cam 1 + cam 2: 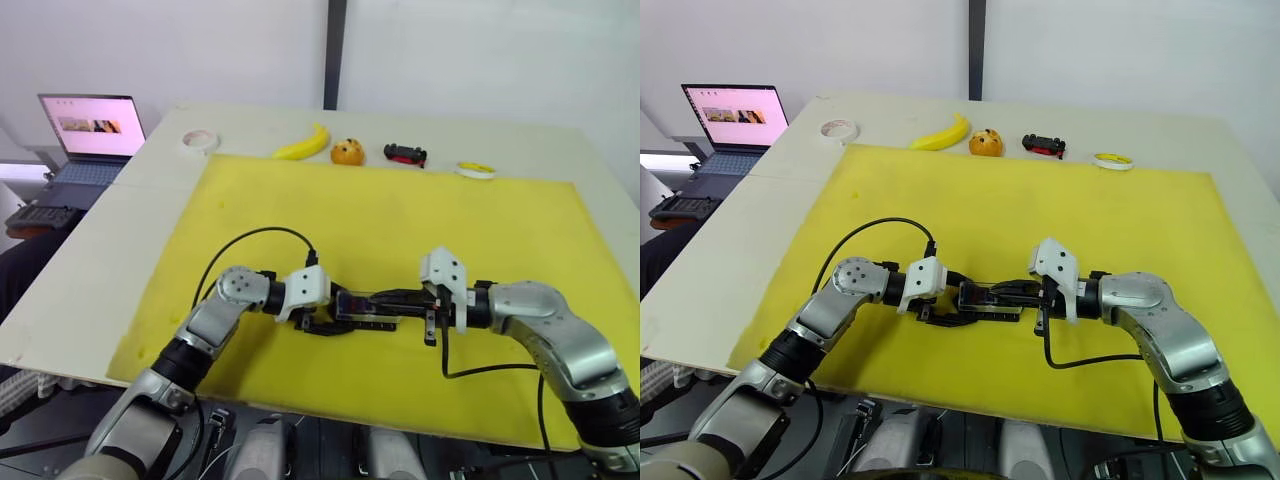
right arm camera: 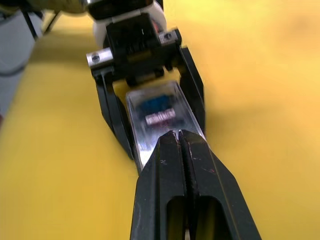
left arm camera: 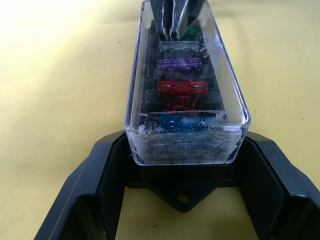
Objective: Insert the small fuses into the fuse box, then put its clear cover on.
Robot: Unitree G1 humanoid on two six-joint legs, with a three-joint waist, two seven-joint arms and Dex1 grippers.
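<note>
5 fuses point(image 3: 181, 89) under 1 cover point(image 3: 186, 107)

Both grippers crowd one fuse box near the front middle of an otherwise open yellow mat point(image 1: 480, 225).

The left gripper point(image 3: 182, 165) straddles one end of the fuse box point(image 1: 368, 310), fingers spread to either side. The right gripper point(image 2: 181, 142), fingers pressed together, lies on the clear cover point(image 3: 186, 75) from the other end. A banana point(image 1: 303, 145), orange point(image 1: 347, 152), toy car point(image 1: 405, 154) and tape rolls line the far edge.
</note>
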